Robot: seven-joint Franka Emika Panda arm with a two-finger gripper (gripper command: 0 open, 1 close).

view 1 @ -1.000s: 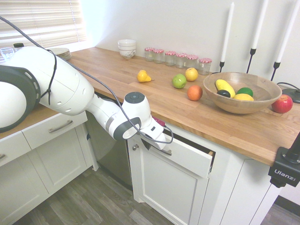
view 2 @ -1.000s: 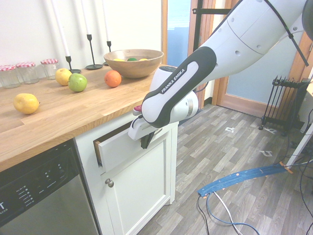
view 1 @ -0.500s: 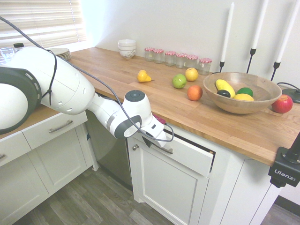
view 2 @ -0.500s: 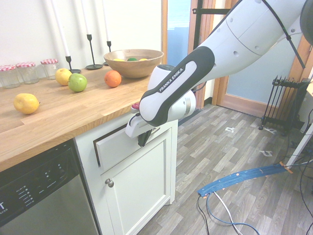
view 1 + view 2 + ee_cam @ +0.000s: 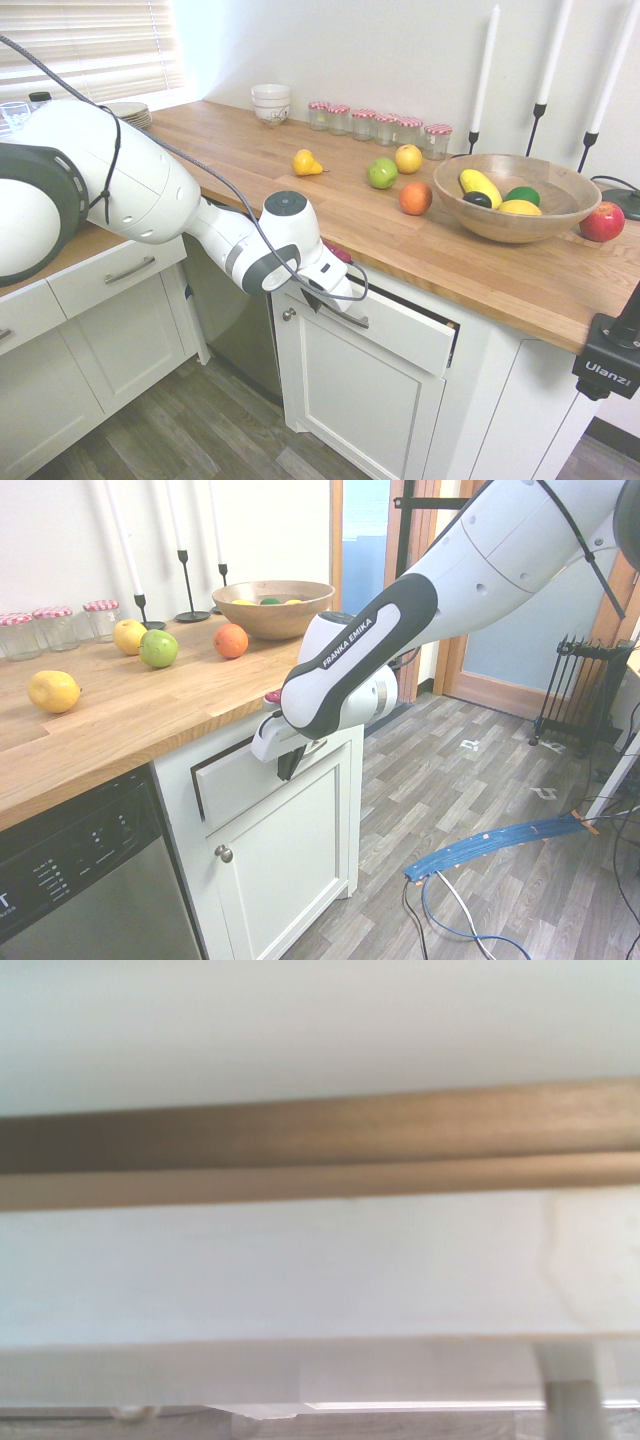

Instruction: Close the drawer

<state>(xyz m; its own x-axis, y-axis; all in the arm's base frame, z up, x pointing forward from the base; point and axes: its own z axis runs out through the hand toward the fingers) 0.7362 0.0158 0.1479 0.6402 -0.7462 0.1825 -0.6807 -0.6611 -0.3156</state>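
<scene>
The drawer (image 5: pixel 405 328) sits under the wooden counter, its flat white front a narrow dark gap away from the cabinet face. The gap shows along its top and right edge. Its slim silver handle (image 5: pixel 352 319) runs just past my fingers. My gripper (image 5: pixel 316 299) is shut with nothing held, and its dark fingertips (image 5: pixel 285 766) rest against the drawer front (image 5: pixel 228 780) near the handle. The wrist view is a blurred close-up of the white drawer front (image 5: pixel 300 1270) below the brown wood in the open gap.
The counter (image 5: pixel 300 200) above carries a fruit bowl (image 5: pixel 515 196), loose fruit, jars and candlesticks. A cabinet door (image 5: pixel 350 400) sits below the drawer and a dishwasher (image 5: pixel 80 870) beside it. A narrower drawer (image 5: pixel 115 272) is to the left. The floor lies open in front.
The drawer has slid inward, and its gap has shrunk from wide to a thin slit. My shut gripper moved in with the drawer front.
</scene>
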